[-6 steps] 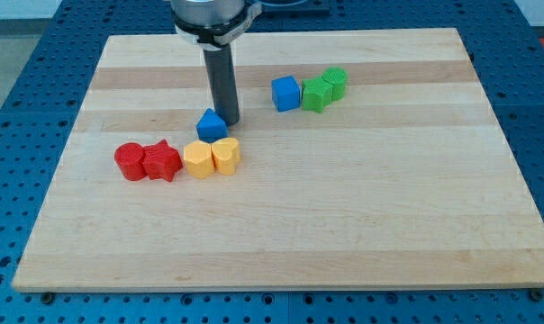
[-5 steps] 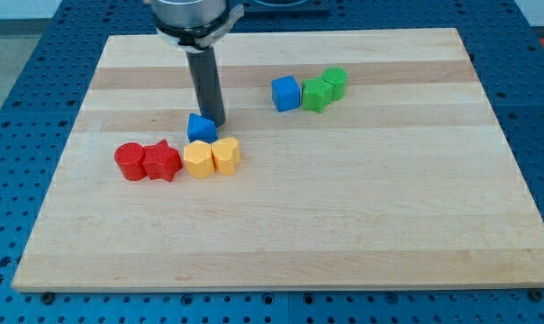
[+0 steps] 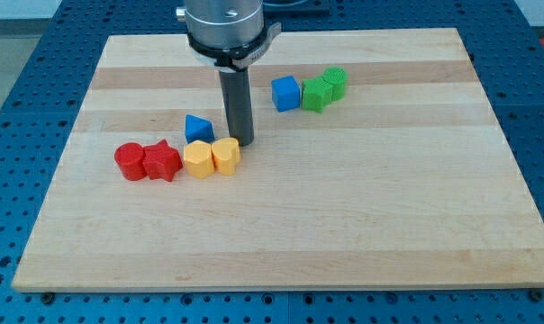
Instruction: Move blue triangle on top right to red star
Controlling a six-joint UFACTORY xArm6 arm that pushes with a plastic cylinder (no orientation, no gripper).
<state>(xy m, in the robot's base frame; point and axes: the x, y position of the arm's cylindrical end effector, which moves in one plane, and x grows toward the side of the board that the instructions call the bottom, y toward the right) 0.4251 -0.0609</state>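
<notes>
My tip (image 3: 243,142) rests on the table (image 3: 362,207) just right of the yellow heart (image 3: 225,154) and right of the blue triangle (image 3: 198,128), clear of it; the rod has no fingers and holds nothing. The blue triangle sits just above the yellow hexagon (image 3: 198,159), near the red star (image 3: 162,161), which touches the red cylinder (image 3: 129,161). At upper right, a blue cube (image 3: 286,93) stands beside a green star (image 3: 317,94) and another green block (image 3: 335,81). Bare wood stretches right and toward the bottom edge.
</notes>
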